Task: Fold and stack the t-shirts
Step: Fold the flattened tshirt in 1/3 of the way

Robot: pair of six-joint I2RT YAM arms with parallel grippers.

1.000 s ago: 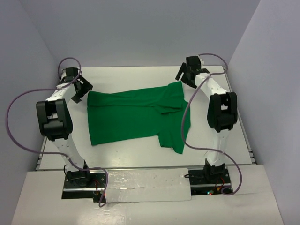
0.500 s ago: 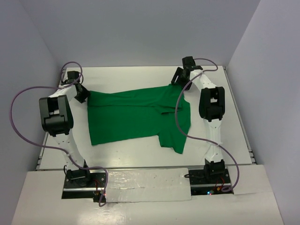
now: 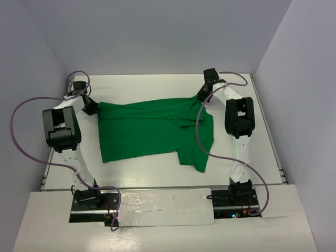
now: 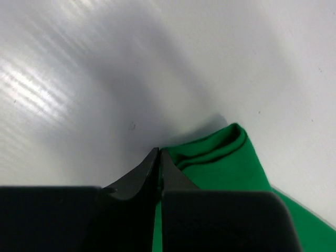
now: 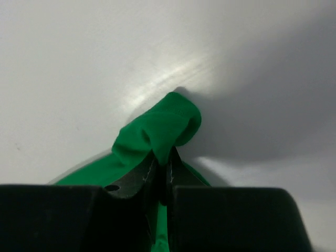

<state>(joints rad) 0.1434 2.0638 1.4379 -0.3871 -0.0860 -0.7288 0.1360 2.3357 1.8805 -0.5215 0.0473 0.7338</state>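
A bright green t-shirt (image 3: pixel 152 128) lies spread on the white table, one sleeve pointing toward the near right. My left gripper (image 3: pixel 93 107) is shut on the shirt's far left corner; in the left wrist view its tips (image 4: pixel 159 153) pinch the green hem (image 4: pixel 220 152). My right gripper (image 3: pixel 203 94) is shut on the far right corner. The right wrist view shows its tips (image 5: pixel 164 157) pinching a bunched fold of green cloth (image 5: pixel 165 126).
The white table (image 3: pixel 157 170) is boxed in by grey walls at the back and on both sides. Both arms reach to the table's far part, with purple cables (image 3: pixel 21 131) looping beside them. A white strip (image 3: pixel 163 205) lies between the arm bases.
Both grippers came down onto the shirt's far corners and closed from wide open to shut on the cloth. The shirt itself has barely shifted.
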